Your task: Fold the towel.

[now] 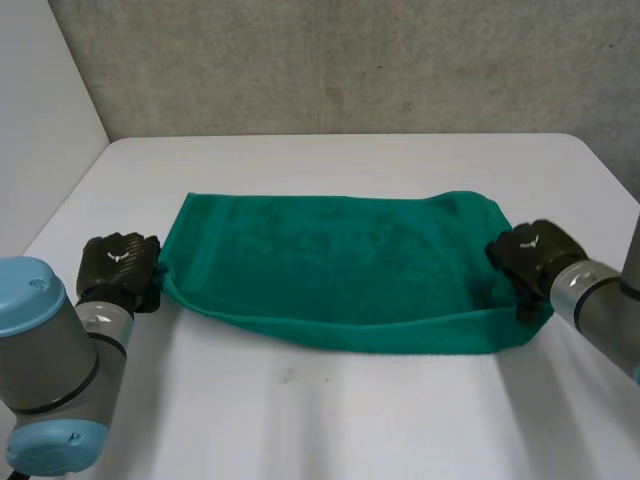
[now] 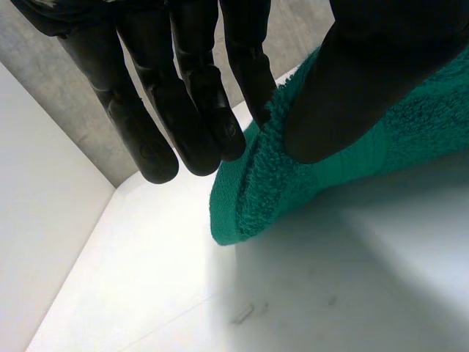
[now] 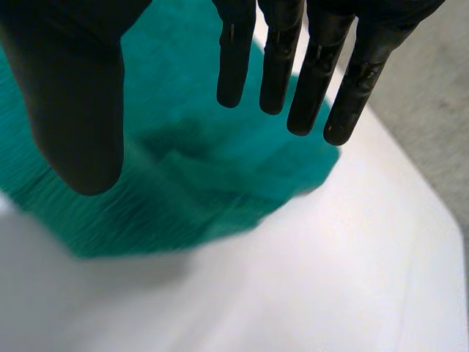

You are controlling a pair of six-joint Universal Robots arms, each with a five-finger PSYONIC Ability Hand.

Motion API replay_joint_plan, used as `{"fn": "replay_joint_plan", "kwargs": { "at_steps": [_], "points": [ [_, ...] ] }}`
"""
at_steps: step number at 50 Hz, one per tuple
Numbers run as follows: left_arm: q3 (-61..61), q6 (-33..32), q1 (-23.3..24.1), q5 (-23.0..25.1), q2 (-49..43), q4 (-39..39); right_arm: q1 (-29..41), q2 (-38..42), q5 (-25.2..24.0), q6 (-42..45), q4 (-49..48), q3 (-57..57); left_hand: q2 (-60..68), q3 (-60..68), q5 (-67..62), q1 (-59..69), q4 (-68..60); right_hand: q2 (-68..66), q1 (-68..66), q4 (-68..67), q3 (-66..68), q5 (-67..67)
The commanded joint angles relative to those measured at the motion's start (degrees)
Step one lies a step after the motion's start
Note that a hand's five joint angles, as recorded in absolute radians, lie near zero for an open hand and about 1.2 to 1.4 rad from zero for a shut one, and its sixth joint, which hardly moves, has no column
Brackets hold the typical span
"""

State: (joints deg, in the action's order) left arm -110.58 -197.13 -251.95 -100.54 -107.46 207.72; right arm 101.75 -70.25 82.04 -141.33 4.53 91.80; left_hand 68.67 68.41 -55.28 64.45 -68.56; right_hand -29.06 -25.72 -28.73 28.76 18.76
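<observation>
Green terry towel (image 1: 340,270) lies spread on the white table (image 1: 330,420), stretched between my two hands. My left hand (image 1: 120,268) is at its near left corner. There my left thumb (image 2: 352,88) presses on the cloth, and the tip of the finger nearest it meets the towel's edge from the other side, so the corner is pinched between them. My other left fingers (image 2: 157,110) are straight and clear of the cloth.

My right hand (image 1: 535,258) is at the towel's right edge. Its fingers (image 3: 315,73) are straight and set well apart from the thumb, gripping nothing. The cloth lies below the thumb and fingertips.

Between my hands the towel's near edge sags in a curve, with a shadow beneath it. Bare table lies on the near side of the towel. A narrower bare strip runs beyond it up to the grey wall (image 1: 350,60). Past my left fingers, bare table reaches a white side wall (image 2: 44,220).
</observation>
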Motion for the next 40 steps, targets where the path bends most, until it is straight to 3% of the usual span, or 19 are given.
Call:
{"fn": "replay_joint_plan", "kwargs": {
  "at_steps": [1,5,12,26,30,31,32,34,38,40],
  "points": [
    [0.19,0.26,0.15,-0.01,0.23,0.14,-1.73,-0.41,-5.31,-0.79,-0.84,-1.62,11.33,11.59,-14.72,15.55,-11.44,-1.04,-4.38,-1.38,1.34,1.35],
    [0.1,0.26,0.15,-0.01,0.23,0.14,-2.52,0.38,-7.24,1.14,2.93,-2.68,11.33,11.59,-14.72,15.55,-11.44,-0.87,-4.21,-1.21,1.18,1.18],
    [0.1,0.34,-0.03,-0.01,0.23,0.14,-4.54,3.19,-6.2,8.44,4.61,-3.64,11.33,11.59,-14.72,15.55,-11.44,-2.72,-6.06,-3.05,3.02,3.02],
    [-0.25,0.34,-0.38,0.17,0.15,0.14,-7.18,5.65,-6.81,9.06,8.13,-3.12,11.33,11.59,-14.72,15.55,-11.44,-6.26,-9.6,-6.59,6.56,6.56],
    [-0.25,0.34,-0.38,0.17,0.06,0.14,-7.36,7.85,-7.16,8.88,7.95,-2.59,11.33,11.59,-14.72,15.55,-11.44,-18.53,-21.88,-18.87,18.84,18.84],
    [-0.25,0.34,-0.29,0.17,0.06,0.14,-7.36,9.16,-7.25,8.88,7.6,-2.33,11.33,11.59,-14.72,15.55,-11.44,-33.86,-37.2,-34.19,34.16,34.16],
    [-0.34,0.34,-0.29,0.17,0.06,0.06,-7.36,9.17,-7.25,8.88,7.6,-2.33,11.33,11.59,-14.72,15.55,-11.44,-34.01,-37.35,-34.34,34.31,34.31],
    [-0.43,0.34,-0.21,0.08,0.06,-0.03,-7.44,10.13,-7.25,8.62,6.38,-2.24,11.33,11.59,-14.72,15.55,-11.44,-50.87,-54.21,-51.2,51.17,51.17],
    [-0.78,-0.18,-0.2,0.08,1.11,-1.08,-8.59,9.43,-7.25,6.51,3.29,-1.8,11.33,11.59,-14.72,15.55,-11.44,-50.94,-54.28,-51.27,51.24,51.24],
    [-0.69,-0.18,-0.2,0.08,3.73,-3.01,-9.64,4.44,-7.86,2.83,2.68,-1.71,11.33,11.59,-14.72,15.55,-11.44,-50.94,-54.28,-51.27,51.24,51.24]
  ]
}}
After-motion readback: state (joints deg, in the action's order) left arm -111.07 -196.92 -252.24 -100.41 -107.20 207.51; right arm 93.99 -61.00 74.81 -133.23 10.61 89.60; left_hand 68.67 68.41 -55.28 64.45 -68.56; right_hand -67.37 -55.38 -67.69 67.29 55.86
